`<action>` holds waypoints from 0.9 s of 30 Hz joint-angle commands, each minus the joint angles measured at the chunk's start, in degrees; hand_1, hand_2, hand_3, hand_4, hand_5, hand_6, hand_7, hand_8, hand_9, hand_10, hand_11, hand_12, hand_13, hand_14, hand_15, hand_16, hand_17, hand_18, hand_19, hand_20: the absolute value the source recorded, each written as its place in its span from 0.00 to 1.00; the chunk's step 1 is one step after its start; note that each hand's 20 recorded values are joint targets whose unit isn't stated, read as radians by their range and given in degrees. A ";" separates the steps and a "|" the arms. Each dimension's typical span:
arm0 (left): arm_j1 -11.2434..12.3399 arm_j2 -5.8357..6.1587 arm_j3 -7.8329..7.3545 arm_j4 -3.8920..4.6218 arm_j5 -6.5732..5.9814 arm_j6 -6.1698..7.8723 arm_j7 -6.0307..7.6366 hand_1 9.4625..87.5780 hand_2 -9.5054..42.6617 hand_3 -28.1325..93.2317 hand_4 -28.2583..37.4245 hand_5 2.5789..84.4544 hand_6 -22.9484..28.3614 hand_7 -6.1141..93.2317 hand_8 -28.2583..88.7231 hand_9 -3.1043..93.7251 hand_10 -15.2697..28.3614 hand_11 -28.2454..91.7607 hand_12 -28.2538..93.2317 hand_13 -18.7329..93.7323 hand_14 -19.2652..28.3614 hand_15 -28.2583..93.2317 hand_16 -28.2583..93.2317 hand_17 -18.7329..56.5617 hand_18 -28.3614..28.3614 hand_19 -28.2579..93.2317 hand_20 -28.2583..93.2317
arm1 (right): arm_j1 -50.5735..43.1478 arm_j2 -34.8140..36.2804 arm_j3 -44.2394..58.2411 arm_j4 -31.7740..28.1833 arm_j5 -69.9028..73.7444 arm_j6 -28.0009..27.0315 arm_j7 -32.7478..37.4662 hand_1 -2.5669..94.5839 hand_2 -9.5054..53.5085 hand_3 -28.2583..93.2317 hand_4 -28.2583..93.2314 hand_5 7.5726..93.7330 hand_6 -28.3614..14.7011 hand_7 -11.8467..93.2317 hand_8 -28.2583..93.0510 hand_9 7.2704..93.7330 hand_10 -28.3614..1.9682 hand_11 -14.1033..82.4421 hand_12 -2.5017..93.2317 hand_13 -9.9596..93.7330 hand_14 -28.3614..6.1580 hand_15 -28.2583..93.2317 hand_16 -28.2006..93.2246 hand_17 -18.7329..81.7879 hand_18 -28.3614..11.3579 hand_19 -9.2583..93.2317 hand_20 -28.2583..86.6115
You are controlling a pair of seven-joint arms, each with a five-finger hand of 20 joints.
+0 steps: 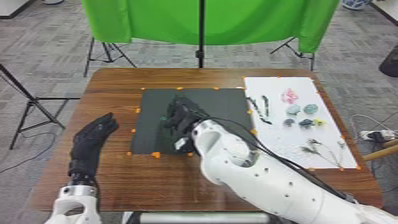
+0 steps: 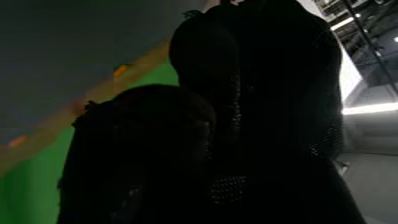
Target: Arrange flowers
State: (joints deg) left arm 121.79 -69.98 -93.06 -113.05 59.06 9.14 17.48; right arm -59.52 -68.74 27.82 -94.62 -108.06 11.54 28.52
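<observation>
Over the black sheet (image 1: 147,142), my right hand (image 1: 182,114) points towards the far edge, curled round a dark green stem (image 1: 163,120) that is mostly hidden by the glove. A patch of green cloth shows beside the right hand (image 2: 266,85) in the right wrist view. To the left of the sheet, my left hand (image 1: 94,134) hovers with its fingers straight. A white sheet (image 1: 275,145) on the right bears green stems (image 1: 265,106), a pink flower (image 1: 290,96), blue-green flowers (image 1: 311,108), dark blue ones (image 1: 289,122), a yellow flower (image 1: 319,122) and pale dried sprigs (image 1: 327,152).
Orange tape pieces (image 1: 156,155) edge both sheets on the brown table (image 1: 115,185). My right forearm crosses the table's near right part. Behind the table's far edge hangs a green cloth (image 1: 160,20) with a black stand (image 1: 201,52).
</observation>
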 commanded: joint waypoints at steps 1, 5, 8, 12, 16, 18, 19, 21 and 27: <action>-0.35 -0.67 1.55 0.83 0.36 -1.46 -0.35 0.26 0.06 0.77 0.17 0.56 0.50 0.20 0.20 0.48 0.63 0.36 0.36 0.46 0.74 0.43 0.27 0.31 0.75 0.30 0.44 | 0.84 -2.76 -1.87 2.80 2.43 2.98 0.05 0.92 0.00 0.00 0.70 0.87 0.61 0.40 0.42 0.94 0.53 0.53 0.41 1.00 0.77 0.71 0.45 0.89 0.50 1.00 0.62; -0.84 -0.55 1.79 1.03 0.51 -2.22 -0.69 0.26 0.06 0.77 0.17 0.56 0.50 0.20 0.20 0.48 0.63 0.36 0.36 0.46 0.74 0.43 0.27 0.31 0.76 0.30 0.44 | 0.83 -3.24 -2.00 3.38 2.95 3.04 0.02 0.88 0.00 0.00 0.63 0.87 0.61 0.40 0.41 0.93 0.50 0.56 0.34 1.00 0.76 0.70 0.46 0.88 0.50 1.00 0.61; -0.75 -0.71 1.81 0.99 0.54 -2.47 -0.84 0.26 0.06 0.77 0.17 0.56 0.50 0.20 0.20 0.48 0.63 0.36 0.36 0.46 0.74 0.43 0.27 0.31 0.75 0.30 0.43 | 0.88 -3.30 -2.28 3.56 2.96 3.03 -0.24 0.86 0.00 0.00 0.61 0.88 0.60 0.40 0.41 0.93 0.49 0.56 0.32 1.00 0.75 0.70 0.46 0.88 0.50 1.00 0.61; -0.90 -0.76 1.77 1.11 0.79 -3.06 -1.21 0.25 0.06 0.77 0.17 0.55 0.51 0.20 0.20 0.48 0.63 0.36 0.36 0.46 0.75 0.43 0.27 0.31 0.76 0.30 0.43 | 0.68 -3.02 -2.19 3.85 2.44 2.89 -0.43 0.83 0.00 0.00 0.60 0.88 0.60 0.40 0.40 0.93 0.48 0.55 0.32 1.00 0.75 0.69 0.46 0.88 0.49 1.00 0.60; -0.72 -1.00 1.61 1.03 0.84 -2.98 -1.31 0.25 0.05 0.77 0.17 0.55 0.50 0.20 0.20 0.48 0.63 0.36 0.36 0.46 0.74 0.43 0.27 0.30 0.76 0.30 0.43 | 0.18 -2.71 -1.28 4.17 1.02 1.98 -1.03 0.78 0.00 0.03 0.59 0.87 0.60 0.40 0.37 0.93 0.47 0.55 0.31 1.00 0.74 0.68 0.47 0.88 0.49 1.00 0.60; -0.70 -1.07 1.61 1.05 0.77 -3.20 -1.37 0.25 0.05 0.77 0.17 0.55 0.50 0.20 0.20 0.48 0.63 0.36 0.36 0.46 0.74 0.43 0.27 0.30 0.76 0.30 0.43 | 0.23 -1.93 -1.05 3.88 0.07 1.77 -1.41 0.63 0.00 0.36 0.35 0.87 0.60 0.40 0.34 0.92 0.47 0.55 0.31 1.00 0.74 0.68 0.47 0.87 0.48 0.99 0.61; -0.59 -1.13 1.55 0.98 0.93 -3.18 -1.37 0.25 0.05 0.77 0.17 0.55 0.50 0.20 0.20 0.48 0.63 0.36 0.36 0.46 0.74 0.43 0.27 0.30 0.76 0.30 0.43 | 0.25 -1.50 -0.87 3.59 -0.39 1.60 -1.53 0.54 0.00 0.56 0.20 0.86 0.60 0.40 0.33 0.92 0.46 0.55 0.31 1.00 0.73 0.68 0.47 0.87 0.48 0.99 0.61; -0.49 -1.32 1.52 0.95 0.93 -3.38 -1.53 0.25 0.05 0.77 0.17 0.55 0.51 0.20 0.20 0.48 0.63 0.36 0.36 0.46 0.74 0.43 0.27 0.30 0.76 0.30 0.43 | 0.00 0.39 0.10 1.67 -0.80 1.14 -1.76 0.49 0.00 0.67 0.12 0.86 0.60 0.40 0.31 0.92 0.46 0.55 0.31 1.00 0.73 0.67 0.48 0.87 0.48 0.99 0.61; 0.72 -1.88 0.42 0.12 1.93 -3.10 -0.67 0.25 0.05 0.77 0.17 0.55 0.50 0.20 0.20 0.48 0.63 0.36 0.36 0.46 0.74 0.42 0.27 0.30 0.76 0.30 0.43 | -5.42 14.62 11.20 -14.00 -4.67 -2.03 -3.32 0.46 0.00 0.70 0.12 0.85 0.59 0.38 0.23 0.89 0.44 0.53 0.31 1.00 0.71 0.64 0.50 0.84 0.46 0.99 0.60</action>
State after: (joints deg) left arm 120.42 -70.61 -91.97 -112.71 59.78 6.33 16.69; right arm -60.33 -69.29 28.08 -93.48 -108.32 12.49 27.04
